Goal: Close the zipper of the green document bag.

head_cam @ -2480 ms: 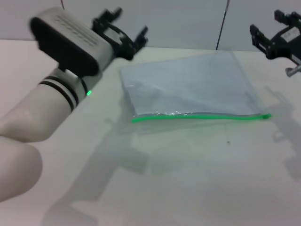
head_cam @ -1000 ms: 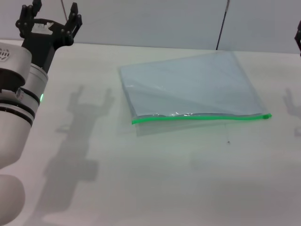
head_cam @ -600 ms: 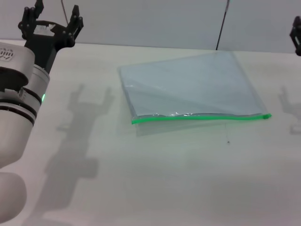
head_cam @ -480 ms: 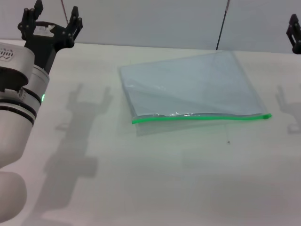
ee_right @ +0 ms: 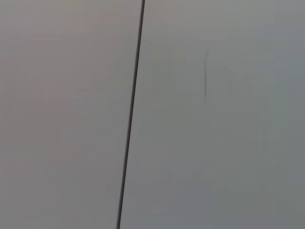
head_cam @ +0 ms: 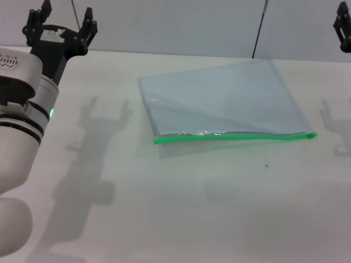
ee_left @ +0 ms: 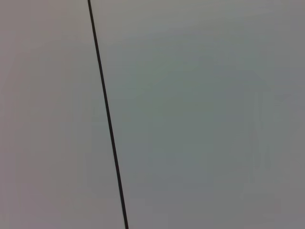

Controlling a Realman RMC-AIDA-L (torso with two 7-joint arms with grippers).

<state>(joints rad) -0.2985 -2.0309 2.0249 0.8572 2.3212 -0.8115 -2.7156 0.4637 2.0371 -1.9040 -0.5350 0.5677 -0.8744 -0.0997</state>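
Observation:
The green document bag (head_cam: pixel 219 98) lies flat on the white table (head_cam: pixel 181 219), in the middle toward the back in the head view. Its zipper (head_cam: pixel 230 135) runs as a bright green strip along the near long edge, with a small green slider (head_cam: pixel 311 135) at the right end. My left gripper (head_cam: pixel 60 22) is raised at the far left, well away from the bag, open and holding nothing. Only a sliver of my right gripper (head_cam: pixel 344 23) shows at the top right edge, high above the table. Both wrist views show nothing but a grey wall with a dark line.
A grey wall (head_cam: pixel 181 27) stands behind the table, with a thin dark vertical line (head_cam: pixel 259 30) on it. Shadows of both arms fall on the table to the left and right of the bag.
The left arm swung from above the bag's left corner back to the far left and has since held still. The right gripper withdrew to the right edge and rose slightly.

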